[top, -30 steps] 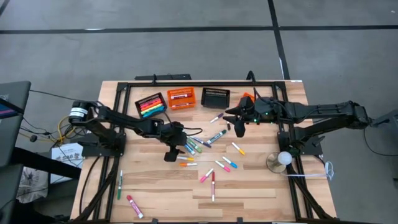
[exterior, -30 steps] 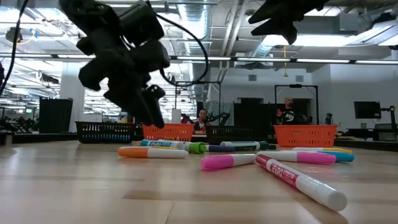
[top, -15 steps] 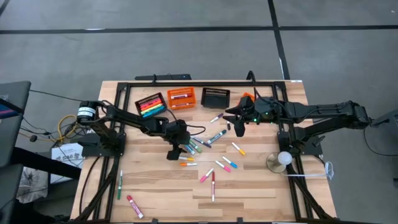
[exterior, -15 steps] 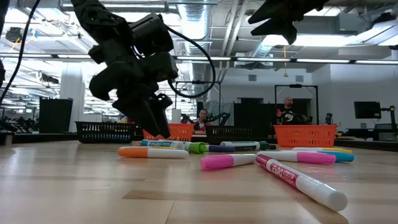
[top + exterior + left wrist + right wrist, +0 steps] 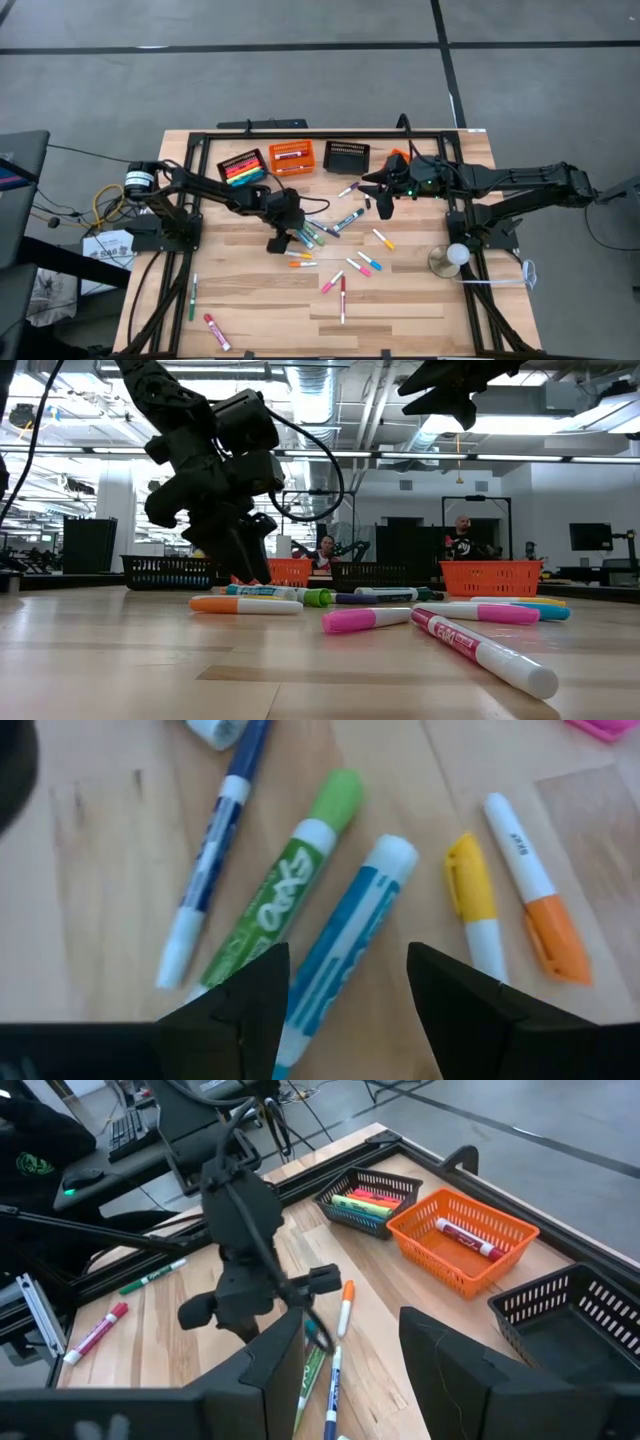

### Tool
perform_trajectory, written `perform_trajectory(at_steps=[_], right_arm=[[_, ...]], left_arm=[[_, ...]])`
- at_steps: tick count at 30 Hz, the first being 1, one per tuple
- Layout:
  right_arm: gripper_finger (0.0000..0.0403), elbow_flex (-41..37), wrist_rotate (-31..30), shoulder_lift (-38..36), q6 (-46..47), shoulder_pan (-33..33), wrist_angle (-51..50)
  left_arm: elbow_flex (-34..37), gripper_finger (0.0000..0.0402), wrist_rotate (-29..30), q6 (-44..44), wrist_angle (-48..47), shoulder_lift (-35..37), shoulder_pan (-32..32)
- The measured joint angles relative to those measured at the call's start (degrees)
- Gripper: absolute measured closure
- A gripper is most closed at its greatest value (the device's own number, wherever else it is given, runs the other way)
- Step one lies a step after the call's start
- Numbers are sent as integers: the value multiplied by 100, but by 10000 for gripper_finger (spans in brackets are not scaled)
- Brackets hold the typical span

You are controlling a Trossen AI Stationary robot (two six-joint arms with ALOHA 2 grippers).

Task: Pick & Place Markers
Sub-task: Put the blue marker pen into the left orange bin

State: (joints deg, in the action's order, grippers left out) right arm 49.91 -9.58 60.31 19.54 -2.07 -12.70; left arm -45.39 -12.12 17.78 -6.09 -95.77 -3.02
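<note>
Many markers lie loose on the wooden table (image 5: pixel 250 310), thickest in a cluster (image 5: pixel 315 235) at its middle. My left gripper (image 5: pixel 283 240) is open and slants down just over that cluster. In the left wrist view its fingers (image 5: pixel 250 1005) stand on either side of a white marker with a blue label (image 5: pixel 350 935), not touching it. A green-capped marker (image 5: pixel 290 900) and a thin blue one (image 5: pixel 215 860) lie beside it, a yellow-capped (image 5: pixel 472 900) and an orange-capped one (image 5: pixel 535 900) on the other side. My right gripper (image 5: pixel 385 203) hangs open high over the table's far right, empty.
Four baskets stand along the far edge: a black one holding coloured markers (image 5: pixel 243 167), an orange one (image 5: pixel 291 157) with a marker inside, a black one (image 5: pixel 346 155), and another orange one. More markers lie toward the near edge (image 5: pixel 343 298) and near left (image 5: pixel 216 332). A white round object (image 5: pixel 455 254) stands at the right.
My left gripper has moved a little toward the table's far edge and down, coming over the marker cluster at the middle. The markers have not shifted.
</note>
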Motion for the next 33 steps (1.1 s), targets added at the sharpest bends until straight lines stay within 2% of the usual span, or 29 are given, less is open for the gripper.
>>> perform_trajectory(at_steps=[11,20,26,29,33], right_arm=[[247,2,-22,0,1,0,-1],[252,2,-116,-1,4,-7,10],[252,2,-109,1,0,-29,124],[253,2,-118,1,-4,-35,141],[250,2,-116,1,-31,-33,157]], left_arm=[[1,213,-166,299,-10,-1,55],[-129,215,-146,302,20,-581,28],[-166,218,-152,302,15,-575,31],[-166,241,-134,302,-5,-608,37],[-168,295,-100,265,-90,-625,37]])
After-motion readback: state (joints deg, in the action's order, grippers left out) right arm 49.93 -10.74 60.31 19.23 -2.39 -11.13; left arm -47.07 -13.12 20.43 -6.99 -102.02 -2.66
